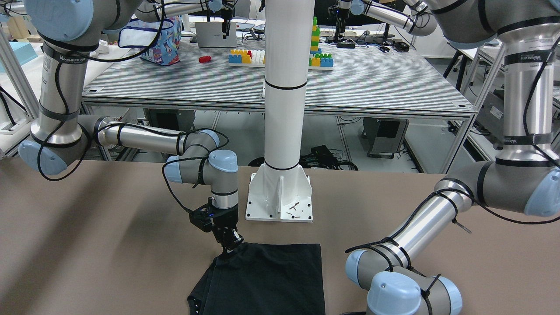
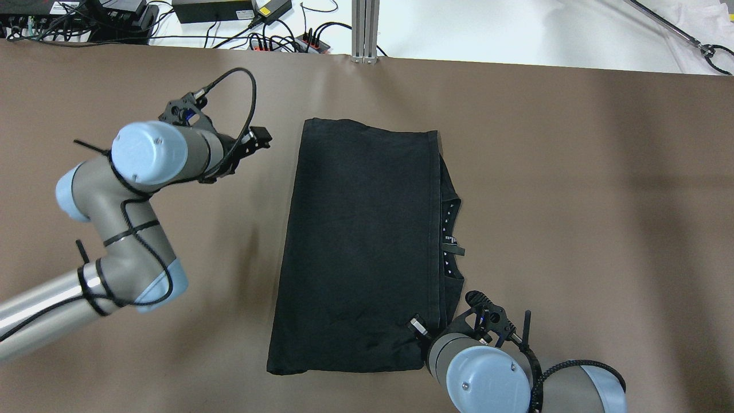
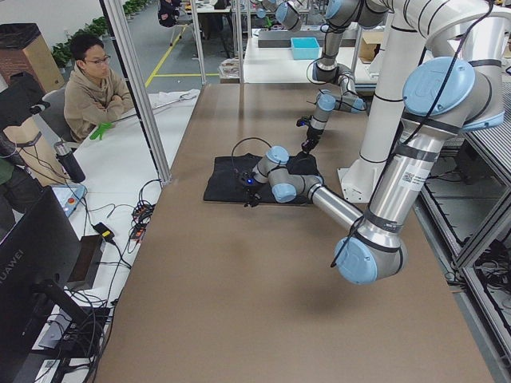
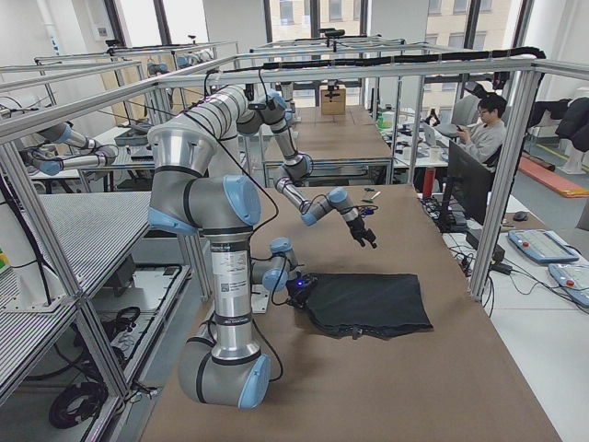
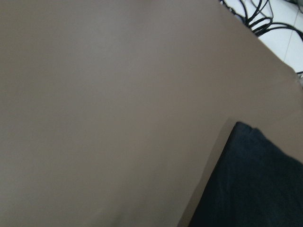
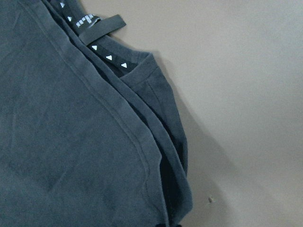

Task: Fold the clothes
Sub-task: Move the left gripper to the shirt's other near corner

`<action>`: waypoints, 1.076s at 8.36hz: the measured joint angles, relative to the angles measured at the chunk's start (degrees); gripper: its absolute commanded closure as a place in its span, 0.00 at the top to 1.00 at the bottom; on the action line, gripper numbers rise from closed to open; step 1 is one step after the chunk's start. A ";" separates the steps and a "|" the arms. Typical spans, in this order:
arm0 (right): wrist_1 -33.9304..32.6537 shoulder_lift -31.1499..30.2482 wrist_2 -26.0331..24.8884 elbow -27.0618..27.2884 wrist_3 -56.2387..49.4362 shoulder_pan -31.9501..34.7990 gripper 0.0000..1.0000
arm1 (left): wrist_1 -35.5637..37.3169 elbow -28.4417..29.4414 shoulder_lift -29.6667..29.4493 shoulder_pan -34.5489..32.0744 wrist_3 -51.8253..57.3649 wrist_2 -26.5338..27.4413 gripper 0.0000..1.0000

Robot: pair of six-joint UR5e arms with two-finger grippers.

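The left pincer [image 2: 261, 139] hovers over bare counter [image 2: 573, 201] just beside the cloth's far left corner, touching nothing; its jaws are parted. The black cloth [image 2: 361, 241] lies folded mid-counter, collar tape showing along its right edge. The right pincer [image 1: 230, 245] sits at the cloth's near right corner; it grips the fabric.
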 measured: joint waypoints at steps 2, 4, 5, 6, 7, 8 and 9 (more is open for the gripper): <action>0.00 -0.16 2.58 1.31 -1.14 0.11 0.00 | 0.08 -10.40 7.85 9.49 -8.09 7.85 1.00; 0.30 -0.58 3.66 2.25 -1.62 0.12 0.00 | 0.07 -16.42 12.69 19.48 -16.29 16.65 0.99; 0.50 -0.79 3.80 2.31 -1.76 0.12 0.00 | 0.06 -17.33 13.56 23.80 -19.56 20.22 0.93; 0.64 -0.89 3.85 2.29 -1.83 0.13 0.00 | 0.05 -17.61 13.98 27.68 -22.26 23.09 0.88; 0.71 -0.92 3.84 2.26 -1.86 0.16 0.00 | 0.05 -17.60 14.44 31.21 -24.17 25.62 0.81; 0.74 -0.94 3.83 2.25 -1.88 0.30 0.00 | 0.05 -17.53 15.07 34.19 -26.13 27.63 0.75; 0.75 -0.96 3.84 2.27 -1.88 0.55 0.00 | 0.05 -17.43 15.47 36.56 -27.60 29.39 0.68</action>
